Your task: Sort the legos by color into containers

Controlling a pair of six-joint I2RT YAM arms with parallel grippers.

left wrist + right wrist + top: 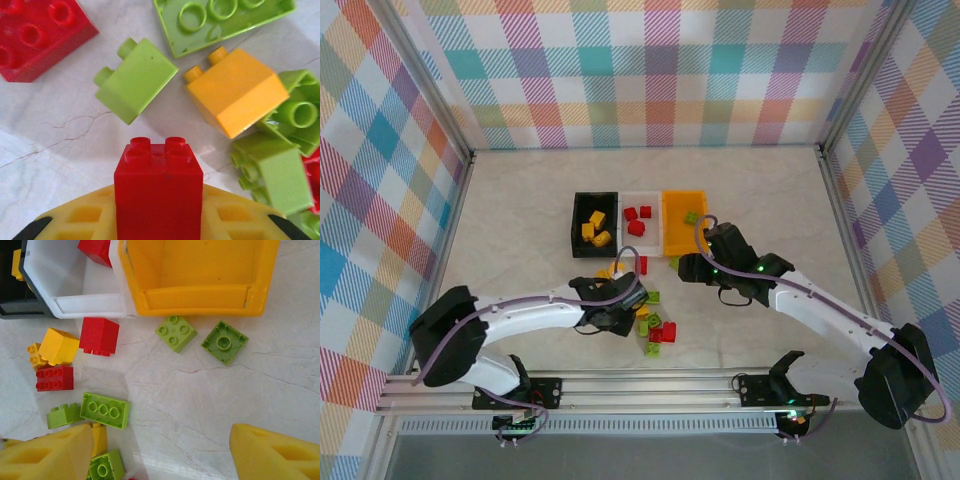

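Note:
My left gripper [158, 222] is shut on a red lego [158, 185], which stands studs-out between the yellow fingers [75, 220]. Just past it on the table lie a lime lego [135, 80], a yellow one [235, 92] and another red one [35, 35]. In the top view the left gripper [636, 300] sits at the loose pile [653, 322]. The right gripper [688, 266] hangs open over bare table [165, 440], in front of the orange-yellow container [195, 300]. Two lime legos [175, 333] lie by that container. The black [582, 240], white [628, 235] and orange-yellow [670, 240] containers stand side by side.
The black container holds yellow legos [593, 225], the white one red legos [637, 220], the orange-yellow one a lime lego [691, 217]. Plaid walls enclose the table on three sides. Open tabletop lies to the far left and far right.

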